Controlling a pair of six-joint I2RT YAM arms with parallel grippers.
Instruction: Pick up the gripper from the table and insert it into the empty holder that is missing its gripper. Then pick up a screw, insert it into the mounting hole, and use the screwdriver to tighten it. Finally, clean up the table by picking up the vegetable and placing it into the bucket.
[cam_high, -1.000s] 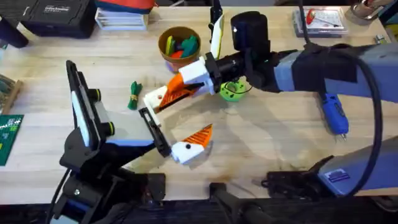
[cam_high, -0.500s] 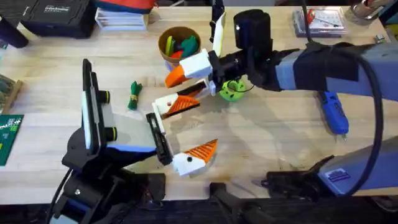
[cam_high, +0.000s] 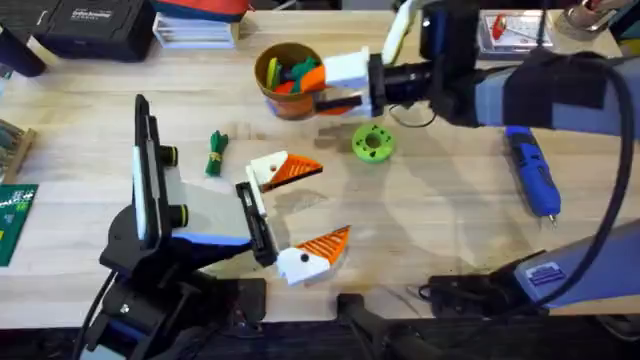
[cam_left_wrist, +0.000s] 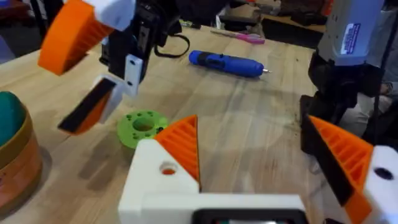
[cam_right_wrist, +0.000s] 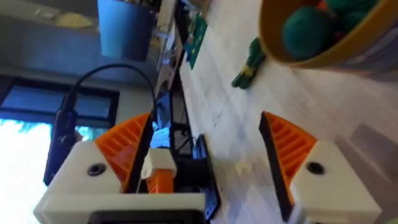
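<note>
Bare table (cam_high: 440, 210) lies between green disc (cam_high: 372, 144) and screwdriver (cam_high: 530, 178).

Bright even light, soft shadows; wrist views blurred up close

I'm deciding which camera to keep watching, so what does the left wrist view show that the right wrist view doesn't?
Left wrist alone: the blue screwdriver lying on the table, the lime-green disc, and the right gripper hanging open above them. Right wrist alone: the leafy vegetable lying on the wood. Both: the bucket, and the white-and-orange gripper piece at the black holder.
</note>
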